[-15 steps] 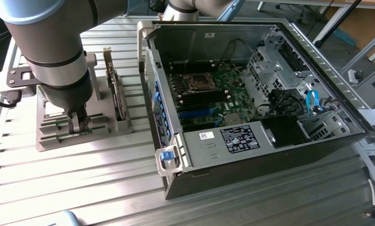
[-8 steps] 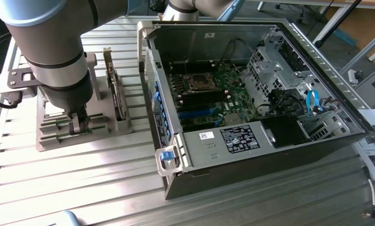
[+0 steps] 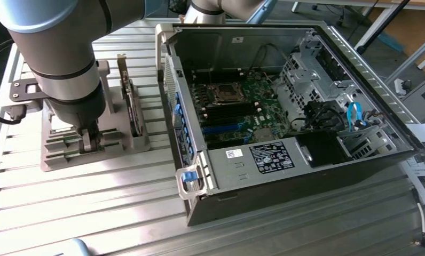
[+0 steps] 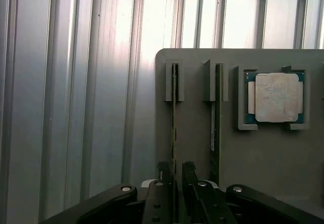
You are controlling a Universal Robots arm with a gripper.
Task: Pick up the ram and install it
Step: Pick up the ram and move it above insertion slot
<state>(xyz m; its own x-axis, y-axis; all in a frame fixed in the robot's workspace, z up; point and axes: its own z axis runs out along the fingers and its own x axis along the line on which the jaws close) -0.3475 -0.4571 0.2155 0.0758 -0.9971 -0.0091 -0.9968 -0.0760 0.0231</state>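
Green ram (image 4: 174, 113) on edge between spread fingers of gripper (image 4: 175, 167).

Ram (image 4: 174, 107) seen edge-on, one end hidden between the gripper (image 4: 176, 169) fingers; robot arm (image 3: 63, 64) covers part of the gray holder tray (image 3: 140, 143); computer case label (image 3: 271, 158) print too small to read

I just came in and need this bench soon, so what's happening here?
A single robot arm holds its hand low over a grey holder beside the open computer case. Its open fingers straddle the ram, which stands on edge in its slot, not yet lifted. A second stick and a processor chip sit in the same holder.
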